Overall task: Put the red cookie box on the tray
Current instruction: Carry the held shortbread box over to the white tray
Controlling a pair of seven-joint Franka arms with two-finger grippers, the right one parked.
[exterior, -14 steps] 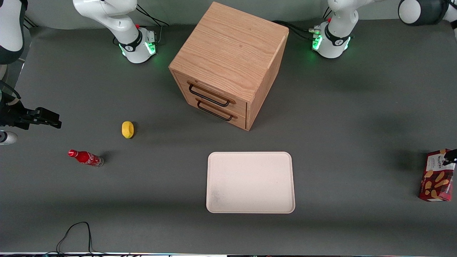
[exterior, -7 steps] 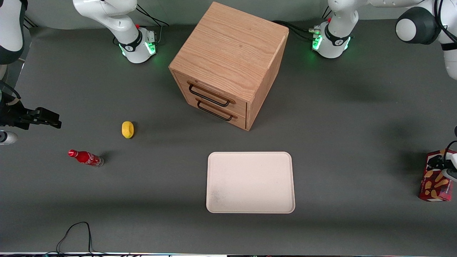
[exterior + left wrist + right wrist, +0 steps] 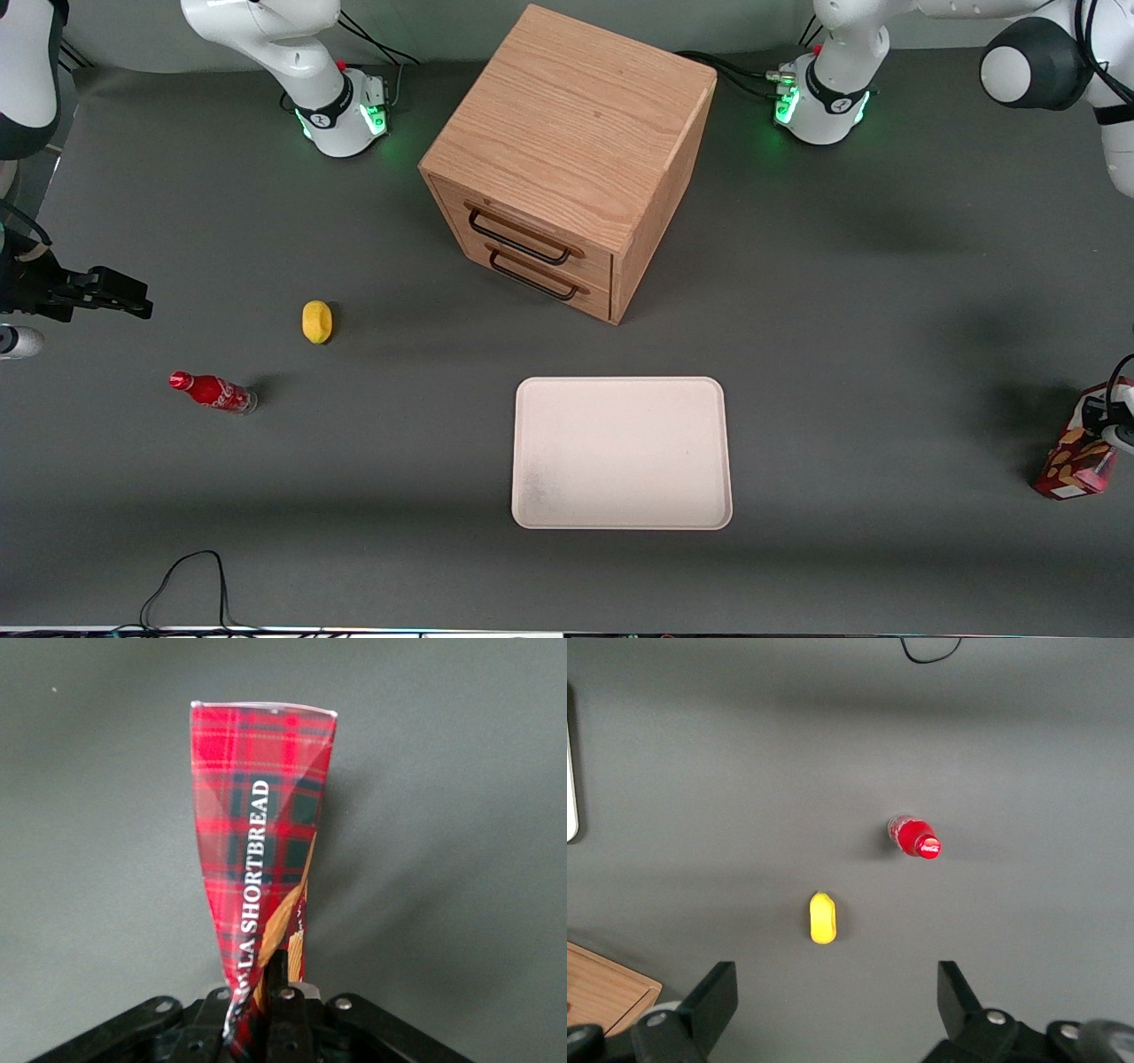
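Note:
The red cookie box (image 3: 1074,454) is at the working arm's end of the table, tilted up with its lower end on or close to the mat. In the left wrist view the box (image 3: 261,824) shows its thin tartan side with white lettering. My left gripper (image 3: 1109,416) is at the box's upper end. In the wrist view the gripper (image 3: 261,992) is shut on the box, with one dark finger (image 3: 280,967) pressed against the cookie-picture face. The pale pinkish-white tray (image 3: 620,416) lies flat at the middle of the table, well away from the box toward the parked arm's end.
A wooden two-drawer cabinet (image 3: 567,159) stands farther from the front camera than the tray. A yellow fruit (image 3: 316,321) and a small red soda bottle (image 3: 213,392) lie toward the parked arm's end. A black cable (image 3: 186,576) loops at the near edge.
The gripper came down onto the box's upper end and closed on it. The box has turned and tilted in the grip.

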